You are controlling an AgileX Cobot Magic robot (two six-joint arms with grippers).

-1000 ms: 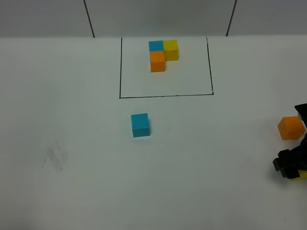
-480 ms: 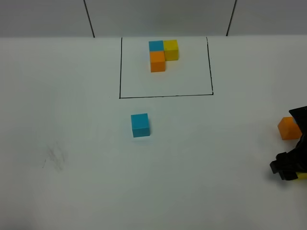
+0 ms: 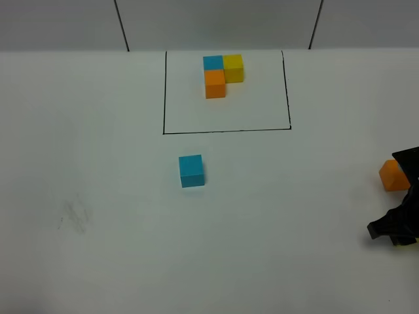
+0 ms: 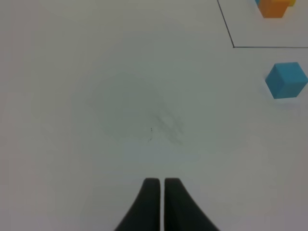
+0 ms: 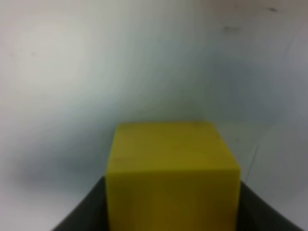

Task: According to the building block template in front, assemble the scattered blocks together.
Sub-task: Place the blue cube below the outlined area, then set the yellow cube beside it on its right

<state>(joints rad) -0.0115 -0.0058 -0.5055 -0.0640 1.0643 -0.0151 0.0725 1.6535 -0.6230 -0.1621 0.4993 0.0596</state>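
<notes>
The building block template (image 3: 222, 75), a blue, yellow and orange L-shaped cluster, sits inside a black drawn rectangle (image 3: 226, 131) at the far middle. Of the scattered blocks, the sky-blue cube (image 3: 191, 171) lies just in front of the rectangle and also shows in the left wrist view (image 4: 286, 80). The orange cube (image 3: 391, 175) rests at the right edge. My right gripper (image 3: 399, 230) is low beside it, its fingers (image 5: 89, 211) pressed against both sides of the yellow cube (image 5: 172, 173). My left gripper (image 4: 161, 182) is shut and empty over bare table.
A faint grey smudge (image 3: 75, 214) marks the white table at the left. The back wall with two dark seams (image 3: 122, 26) rises behind the rectangle. The right arm is mostly cut off by the right edge of the high view.
The right gripper's jaws have closed in onto the yellow cube and the arm has dropped slightly. The orange cube is now partly hidden by the arm. The left gripper is still.
</notes>
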